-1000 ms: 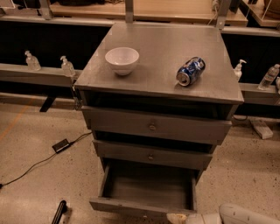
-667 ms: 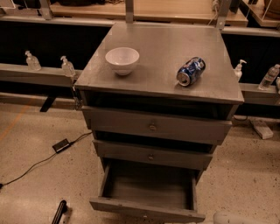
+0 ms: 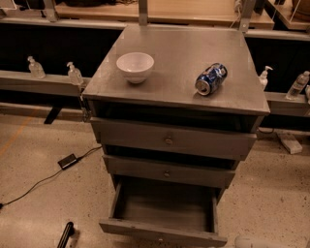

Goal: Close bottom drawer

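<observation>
Speckled beige floor (image 3: 38,145) carries a black corded adapter box (image 3: 67,161) at 8 o'clock, grey ledges (image 3: 29,83) at 9 and 3 o'clock hold pump bottles (image 3: 73,73), a wooden counter (image 3: 193,9) spans 12 o'clock, and the pale gripper (image 3: 249,241) shows at the 5 o'clock edge.

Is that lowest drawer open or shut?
Open: the bottom drawer juts out, its inside showing. The pincer is barely visible by its front right corner.

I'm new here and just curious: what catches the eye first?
The bottom drawer hangs wide open and empty, low on the grey cabinet. On top sit a white bowl, left, and a blue can lying right. The gripper is barely in view; a pale arm part shows bottom right.
</observation>
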Robot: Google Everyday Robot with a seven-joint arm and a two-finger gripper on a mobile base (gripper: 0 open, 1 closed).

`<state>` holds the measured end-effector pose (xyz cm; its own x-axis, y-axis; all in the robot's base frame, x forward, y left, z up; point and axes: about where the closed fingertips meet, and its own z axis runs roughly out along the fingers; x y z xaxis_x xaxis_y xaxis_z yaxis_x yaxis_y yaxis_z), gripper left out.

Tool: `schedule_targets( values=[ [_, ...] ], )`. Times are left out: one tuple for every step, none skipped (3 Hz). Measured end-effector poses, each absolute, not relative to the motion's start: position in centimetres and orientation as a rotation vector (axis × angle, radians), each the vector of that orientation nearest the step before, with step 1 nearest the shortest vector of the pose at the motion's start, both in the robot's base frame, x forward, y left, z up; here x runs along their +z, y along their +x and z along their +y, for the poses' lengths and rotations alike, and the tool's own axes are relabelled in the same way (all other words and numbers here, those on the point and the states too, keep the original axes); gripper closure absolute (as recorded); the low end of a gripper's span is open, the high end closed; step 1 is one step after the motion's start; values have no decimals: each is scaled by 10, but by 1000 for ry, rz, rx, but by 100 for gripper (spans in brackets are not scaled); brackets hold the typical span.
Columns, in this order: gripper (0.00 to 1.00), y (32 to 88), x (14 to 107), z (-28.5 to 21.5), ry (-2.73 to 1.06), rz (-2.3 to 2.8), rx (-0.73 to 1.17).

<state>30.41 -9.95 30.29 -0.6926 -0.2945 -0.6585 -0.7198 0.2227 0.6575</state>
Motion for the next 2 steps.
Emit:
schedule_targets(
  values=[
    [0,313,295,-85,-1059,2008,1412],
    [0,341,282,-49,-1287,1783,1367]
  ],
)
